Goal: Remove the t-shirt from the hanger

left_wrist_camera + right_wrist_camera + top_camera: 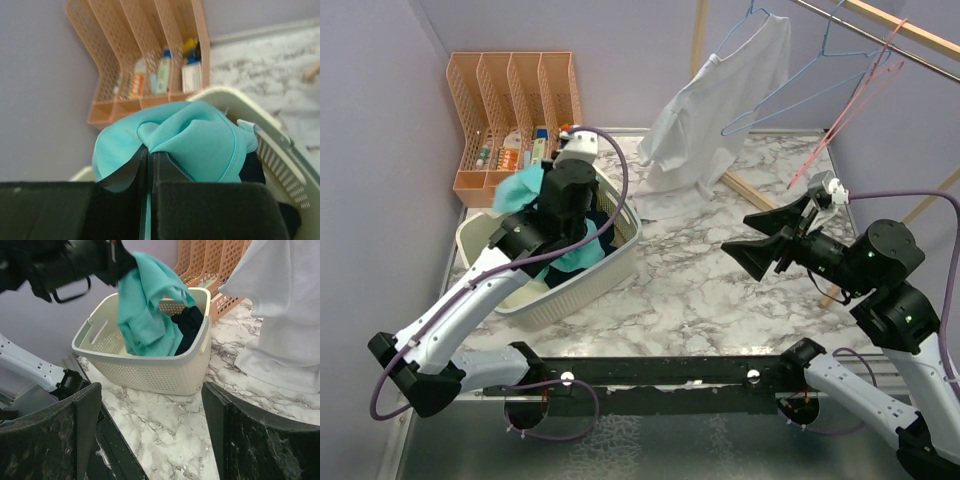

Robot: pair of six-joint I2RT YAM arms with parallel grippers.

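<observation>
A white t-shirt (705, 120) hangs on a blue wire hanger (790, 90) from the rail at the back right, its hem resting on the table. It also shows in the right wrist view (285, 315). My left gripper (149, 155) is shut on a teal garment (200, 145) and holds it above the cream laundry basket (620, 240). The teal garment (520, 190) hangs down into the basket (150, 362). My right gripper (745, 235) is open and empty above the table, right of the basket and in front of the white t-shirt.
A dark garment (187, 322) lies in the basket. An orange file organizer (510, 80) with bottles stands at the back left. A pink hanger (850, 110) hangs on the rail (900, 30) at the right. A wooden rack foot (750, 190) lies on the table.
</observation>
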